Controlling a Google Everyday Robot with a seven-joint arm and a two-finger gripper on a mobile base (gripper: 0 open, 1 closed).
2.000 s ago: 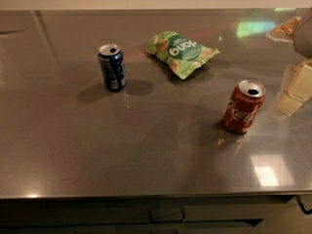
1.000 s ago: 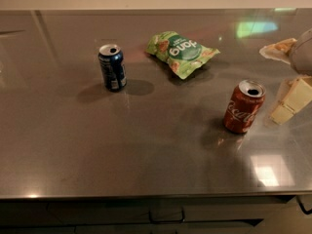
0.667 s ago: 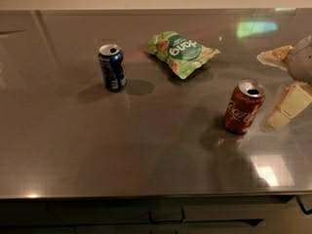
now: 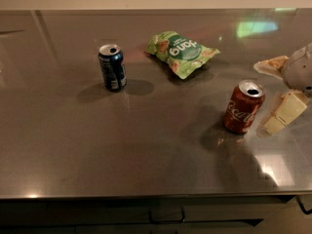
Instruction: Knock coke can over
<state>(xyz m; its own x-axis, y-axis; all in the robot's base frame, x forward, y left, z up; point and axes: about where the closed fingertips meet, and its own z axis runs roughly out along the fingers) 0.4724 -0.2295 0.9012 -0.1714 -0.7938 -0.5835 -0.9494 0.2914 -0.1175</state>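
Note:
The coke can (image 4: 243, 107), red with white lettering and an open silver top, stands upright on the steel table (image 4: 146, 150) at the right. My gripper (image 4: 276, 88) comes in from the right edge, just right of the can and not touching it. Its two pale fingers are spread apart: one finger (image 4: 269, 65) is behind and right of the can's top, and the other (image 4: 285, 112) is low beside the can's base. The gripper is open and holds nothing.
A dark blue can (image 4: 112, 67) stands upright at the left middle. A green snack bag (image 4: 181, 51) lies flat behind the coke can, toward the centre. The table's front edge runs along the bottom, with drawers below.
My gripper has moved left and lower, closer to the coke can. The cans and the bag have not moved.

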